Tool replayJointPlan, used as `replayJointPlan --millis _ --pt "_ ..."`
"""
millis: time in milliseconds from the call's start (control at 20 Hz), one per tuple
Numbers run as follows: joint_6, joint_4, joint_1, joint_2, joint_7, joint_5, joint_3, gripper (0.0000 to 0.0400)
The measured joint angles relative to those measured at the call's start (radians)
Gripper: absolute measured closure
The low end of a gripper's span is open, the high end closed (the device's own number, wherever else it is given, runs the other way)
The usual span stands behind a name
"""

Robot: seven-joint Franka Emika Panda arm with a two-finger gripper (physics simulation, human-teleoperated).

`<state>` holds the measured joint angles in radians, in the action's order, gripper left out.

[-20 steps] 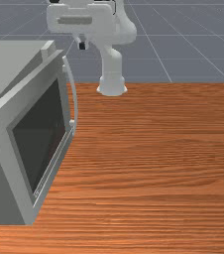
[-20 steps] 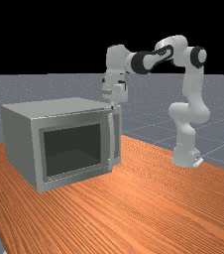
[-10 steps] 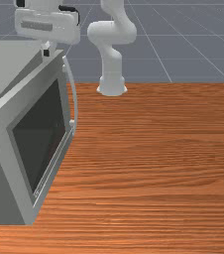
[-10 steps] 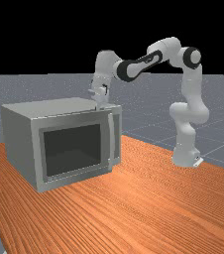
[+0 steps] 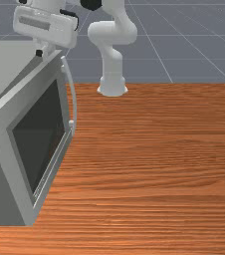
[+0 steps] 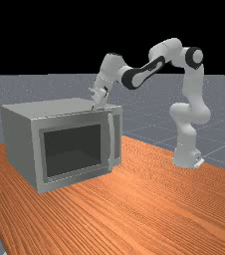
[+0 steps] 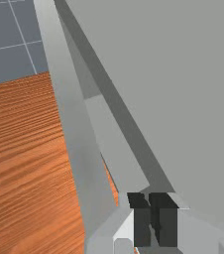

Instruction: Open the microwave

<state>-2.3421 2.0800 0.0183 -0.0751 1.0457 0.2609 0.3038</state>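
The gripper (image 5: 41, 53) is tilted at the top of the microwave's handle end; the far view has the gripper (image 6: 98, 106) behind the door's top edge. In the wrist view the gripper (image 7: 155, 218) is shut, its dark fingers close together at the gap between door and body. The grey microwave (image 5: 5, 64) has its door (image 5: 5, 119) slightly ajar, with a dark window (image 5: 42, 134). A curved handle (image 5: 73, 94) runs down the door's outer side, apart from the fingers. How deep the fingertips reach is hidden.
The microwave body (image 6: 22, 144) stands on the wooden table (image 6: 134, 209), at the far view's left. The arm's base (image 6: 185, 157) stands at the far view's right. The body's flat top (image 7: 183, 74) lies beside the fingers.
My hand has moved toward the front view's left over the last second and then tilted at the door's top. The door's handle end has shifted very slightly toward that view's left.
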Motion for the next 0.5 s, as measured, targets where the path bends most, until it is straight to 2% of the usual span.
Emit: replayJointPlan --millis 100,200,300,500 --pt "-0.011 0.009 -0.008 -0.006 0.004 0.005 0.009 0.0381" --pt "-0.012 0.025 -0.01 -0.023 0.008 0.013 0.019 0.035" --pt "-0.001 0.054 -0.003 -0.042 0.009 0.021 0.03 0.04" --pt "-0.005 0.095 -0.008 -0.08 0.009 0.027 0.041 0.04"
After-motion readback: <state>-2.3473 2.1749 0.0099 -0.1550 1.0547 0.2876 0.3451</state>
